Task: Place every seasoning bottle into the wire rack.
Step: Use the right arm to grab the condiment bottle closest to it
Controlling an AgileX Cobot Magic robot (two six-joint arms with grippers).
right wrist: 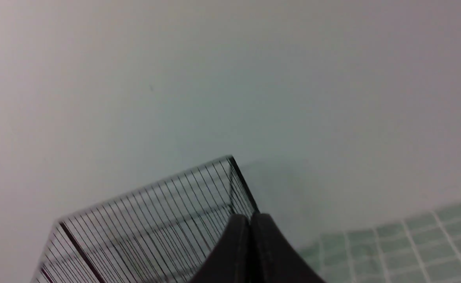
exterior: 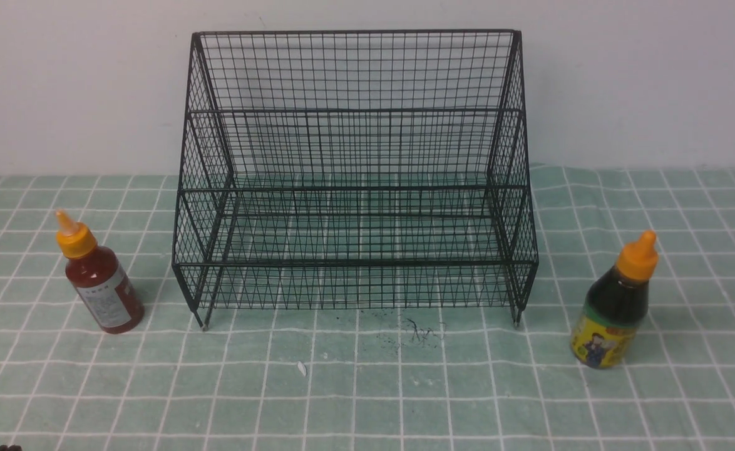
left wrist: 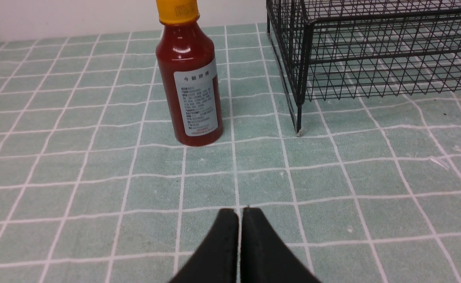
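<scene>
The black wire rack (exterior: pixel 355 181) stands at the middle back, with nothing in it. The red sauce bottle (exterior: pixel 99 282) with a white-grey label stands upright on the cloth left of the rack. The dark sauce bottle (exterior: pixel 615 304) with a yellow cartoon label stands upright right of the rack. In the left wrist view my left gripper (left wrist: pixel 240 210) is shut and empty, low over the cloth, short of the red bottle (left wrist: pixel 189 78) and the rack's corner (left wrist: pixel 305 59). My right gripper (right wrist: pixel 250 216) is shut and empty, raised and pointing at the rack's top corner (right wrist: pixel 230 165) and the wall.
A green checked cloth (exterior: pixel 367 388) covers the table up to a white wall (exterior: pixel 61 81) behind. A small white scrap (exterior: pixel 302 368) and dark smudges (exterior: pixel 414 332) lie in front of the rack. A dark bit of my left arm (exterior: pixel 7 447) shows at the front view's lower edge.
</scene>
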